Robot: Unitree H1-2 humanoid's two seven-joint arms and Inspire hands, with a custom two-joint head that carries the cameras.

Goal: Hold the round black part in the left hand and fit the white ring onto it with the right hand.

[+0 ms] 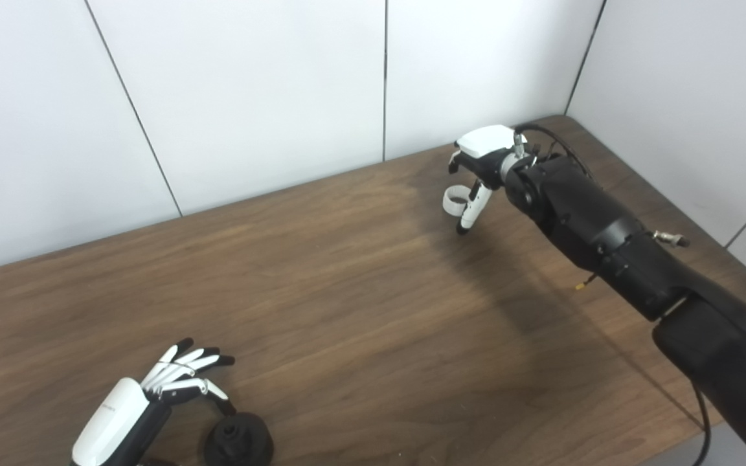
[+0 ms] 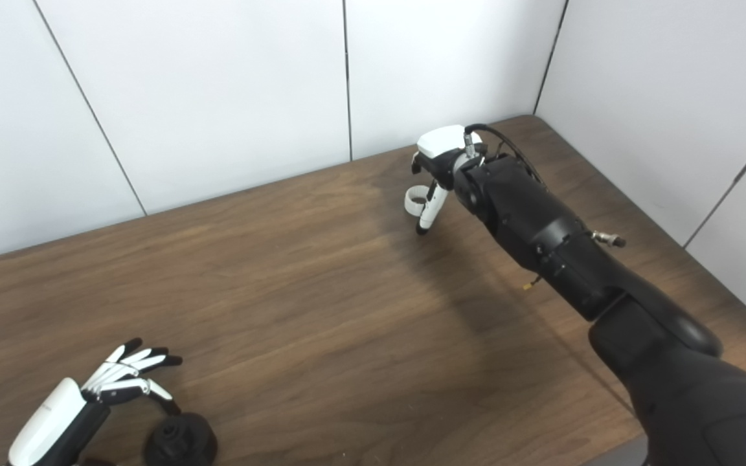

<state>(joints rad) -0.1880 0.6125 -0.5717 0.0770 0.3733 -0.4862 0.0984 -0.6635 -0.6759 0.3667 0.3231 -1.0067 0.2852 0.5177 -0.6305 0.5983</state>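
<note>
The round black part [image 1: 238,441] sits on the wooden table [image 1: 347,310] near the front left edge; it also shows in the right eye view [image 2: 180,441]. My left hand [image 1: 153,395] is open just to its left, fingers spread above the table, thumb close to the part's rim. The white ring [image 1: 455,199] is at the far right of the table, lying flat between the open thumb and fingers of my right hand [image 1: 483,165], not yet gripped. The ring also shows in the right eye view [image 2: 416,199].
White wall panels [image 1: 250,97] stand right behind the table's back edge and along its right side. My right arm [image 1: 606,239] stretches across the table's right part with a cable on it. The table's front right corner [image 1: 697,433] is near the arm.
</note>
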